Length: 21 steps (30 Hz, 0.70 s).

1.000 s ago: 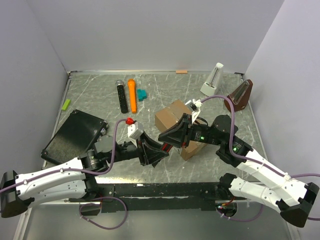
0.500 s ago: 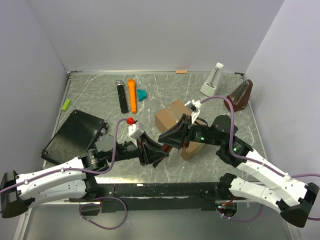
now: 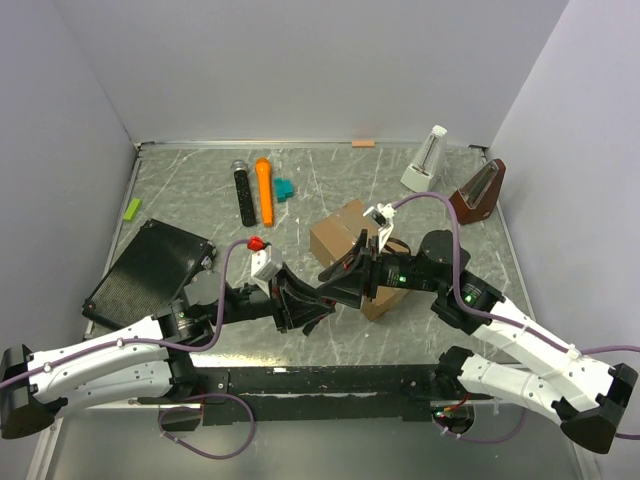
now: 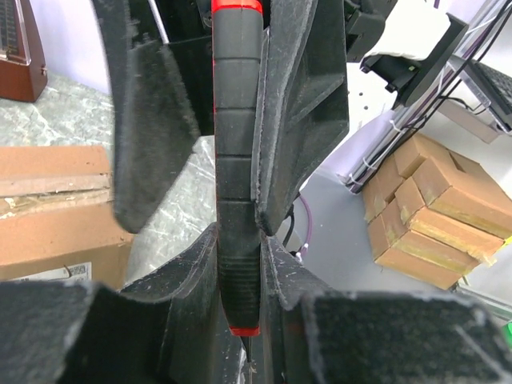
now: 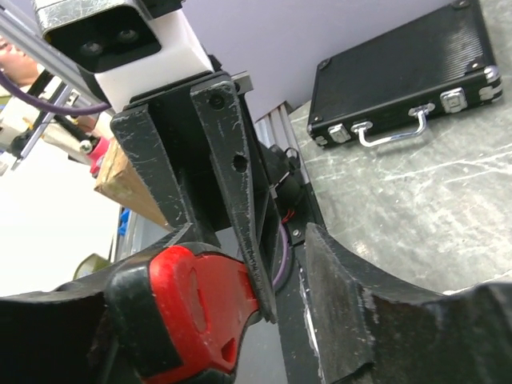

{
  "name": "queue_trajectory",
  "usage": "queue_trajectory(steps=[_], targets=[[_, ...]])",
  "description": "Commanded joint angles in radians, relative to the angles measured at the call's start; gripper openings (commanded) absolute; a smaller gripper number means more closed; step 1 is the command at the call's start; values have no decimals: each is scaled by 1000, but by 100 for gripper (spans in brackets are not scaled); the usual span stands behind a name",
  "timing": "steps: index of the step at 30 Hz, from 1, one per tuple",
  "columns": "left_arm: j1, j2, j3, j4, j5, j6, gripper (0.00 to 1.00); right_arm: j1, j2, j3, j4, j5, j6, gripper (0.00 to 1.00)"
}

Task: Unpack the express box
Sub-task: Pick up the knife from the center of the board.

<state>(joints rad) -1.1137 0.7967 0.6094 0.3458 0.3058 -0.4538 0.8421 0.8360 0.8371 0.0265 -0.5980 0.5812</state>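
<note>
My left gripper (image 3: 312,303) is pinching the slim black ribbed tool with red ends (image 4: 238,200). My right gripper (image 3: 340,280) has its jaws spread around that same tool. The brown corrugated cardboard express box (image 3: 335,232) sits mid-table, just beyond both grippers.

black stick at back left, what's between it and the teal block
An orange tapered stick lies between the black cylindrical stick and the teal block, in the top external view.

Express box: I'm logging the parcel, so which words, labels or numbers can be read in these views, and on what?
No text is readable.
Box, white label at its lower edge, left wrist view: print too small and cut off.
Metronome scale: blurred.
</note>
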Motion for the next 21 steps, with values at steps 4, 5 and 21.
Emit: queue_trajectory(steps=[4, 5, 21], targets=[[2, 12, 56, 42, 44, 37, 1, 6, 14, 33, 7, -31, -3, 50], [3, 12, 56, 45, 44, 37, 1, 6, 20, 34, 7, -36, -3, 49], [22, 29, 58, 73, 46, 37, 1, 6, 61, 2, 72, -69, 40, 31]])
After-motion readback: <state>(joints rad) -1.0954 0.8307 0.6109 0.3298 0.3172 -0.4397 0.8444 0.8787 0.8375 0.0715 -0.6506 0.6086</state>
